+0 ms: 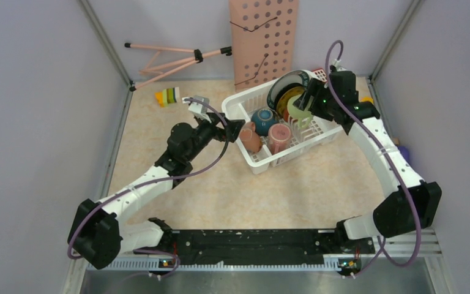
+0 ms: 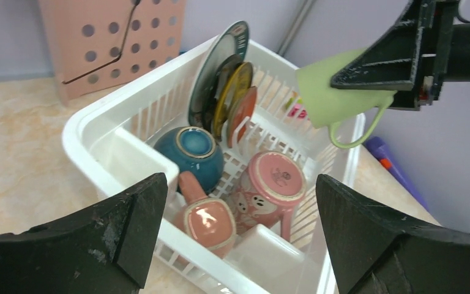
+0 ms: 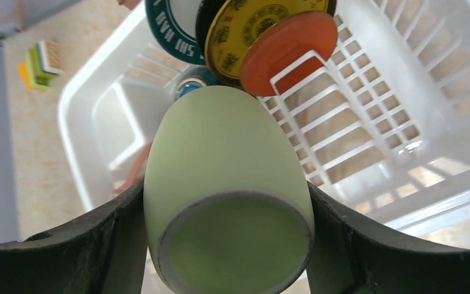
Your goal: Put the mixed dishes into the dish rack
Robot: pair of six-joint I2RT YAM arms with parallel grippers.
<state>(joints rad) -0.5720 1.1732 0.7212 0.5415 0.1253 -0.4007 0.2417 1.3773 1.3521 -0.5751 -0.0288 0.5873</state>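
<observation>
The white dish rack [image 1: 254, 158] stands at the back middle of the table. In it stand the white plate with dark rim [image 2: 217, 64], a yellowish plate [image 2: 232, 92] and a red plate [image 2: 245, 110], the teal bowl [image 2: 191, 153] and two pinkish cups [image 2: 269, 184], bottoms up. My right gripper [image 3: 229, 245] is shut on the light green mug [image 3: 226, 184] and holds it upside down above the rack's right part; it also shows from above [image 1: 298, 110]. My left gripper [image 2: 238, 245] is open and empty at the rack's left side.
A pink perforated board [image 1: 263, 37] leans on the back wall behind the rack. Colourful toy blocks [image 1: 168, 97] lie at the back left, with a pink folded stand [image 1: 165, 58] behind them. A purple object [image 2: 391, 165] lies right of the rack.
</observation>
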